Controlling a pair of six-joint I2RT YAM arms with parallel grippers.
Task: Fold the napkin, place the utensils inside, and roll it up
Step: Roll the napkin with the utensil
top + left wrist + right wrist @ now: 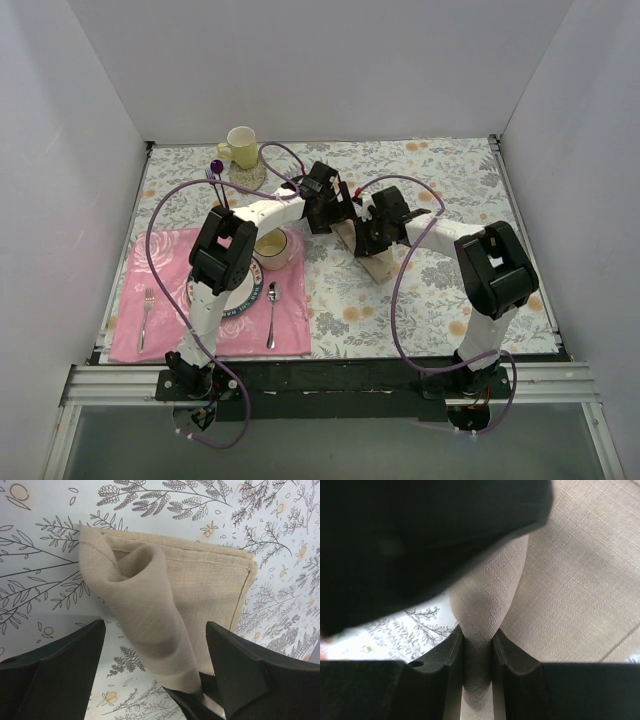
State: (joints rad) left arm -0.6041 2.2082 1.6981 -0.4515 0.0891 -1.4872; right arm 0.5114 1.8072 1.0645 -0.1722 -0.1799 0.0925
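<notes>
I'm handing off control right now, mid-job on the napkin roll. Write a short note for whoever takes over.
The left end effector is open, straddling the napkin and gripping nothing.
The right end effector is shut on a raised fold of the napkin.
The napkin sits mid-table on the tablecloth between the arms, a layered rectangle with one flap lifted.
The spoon and fork lie on the pink placemat, not in the napkin.
Done: a first fold seems made.
Left: lay the flap down, place the utensils inside, roll it up.
</notes>
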